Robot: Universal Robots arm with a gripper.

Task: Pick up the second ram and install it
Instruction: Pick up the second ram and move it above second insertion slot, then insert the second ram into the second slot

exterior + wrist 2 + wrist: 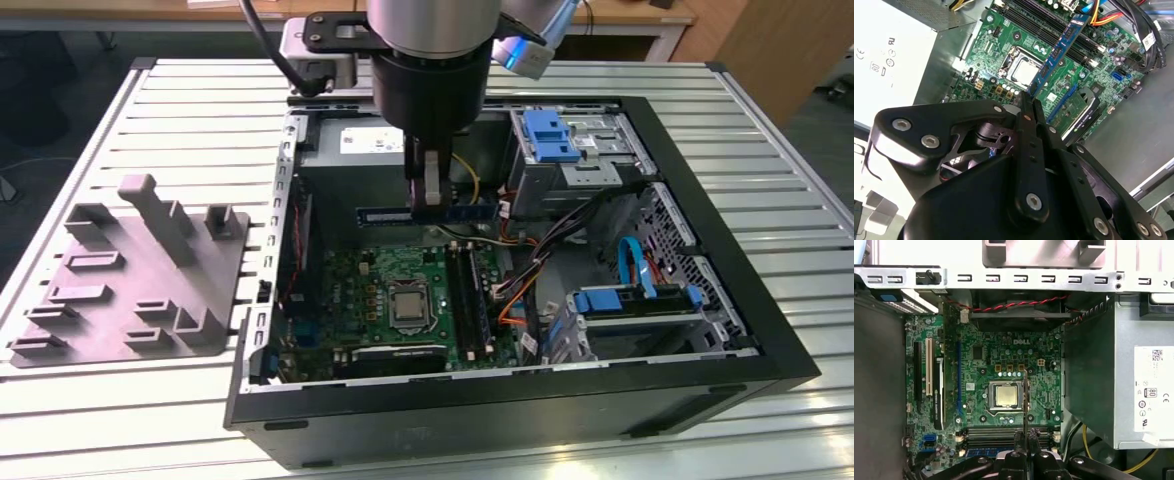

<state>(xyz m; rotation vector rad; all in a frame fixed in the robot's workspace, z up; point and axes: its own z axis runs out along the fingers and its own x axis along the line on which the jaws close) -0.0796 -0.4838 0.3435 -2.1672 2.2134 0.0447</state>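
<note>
My gripper (427, 203) hangs inside the open computer case (747, 330) and is shut on the second ram (461, 212). The stick is thin and dark and lies level above the far end of the motherboard (360, 290). In the second wrist view the second ram (1059, 50) shows its blue face with chips and juts out from the closed gripper (1030, 101) over the board. In the first wrist view the second ram (1025, 395) is seen edge-on, above the CPU socket (1006, 395), with the gripper (1025, 434) beneath it. The long black memory slots (463, 290) lie beside the socket.
A grey plastic fixture (134, 280) with upright posts stands on the slatted table at the exterior view's left. The power supply (350, 140) fills the case's far corner. Drive cages (574, 150), blue-tabbed brackets (638, 300) and loose cables (547, 250) crowd the case's right half.
</note>
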